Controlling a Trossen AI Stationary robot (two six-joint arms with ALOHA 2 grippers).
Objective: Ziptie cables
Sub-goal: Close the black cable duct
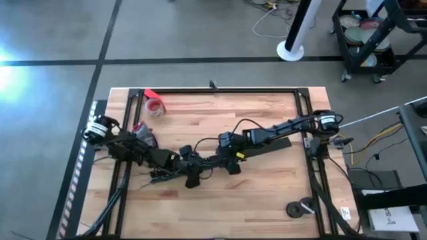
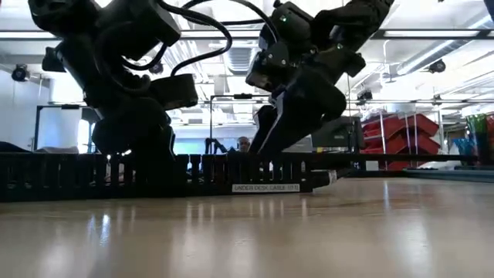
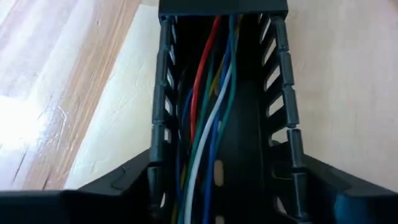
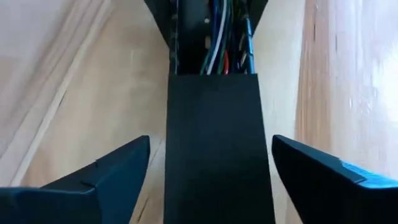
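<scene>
1. The table [image 1: 267, 193] is pale wood with visible grain and plank seams; in the low view it has a soft sheen that reflects light.
2. The slotted duct [image 3: 283, 93] looks like black matt plastic with ribbed, finger-like walls.
3. The duct's flat cover [image 4: 214, 149] is smooth, dark and matt.
4. The cables [image 3: 208, 124] lying inside the duct have smooth, slightly glossy plastic insulation in red, green, blue and white.
5. The red tape roll [image 1: 155, 105] near the table's far left corner looks glossy.
6. Both arms are dark and matt.
</scene>
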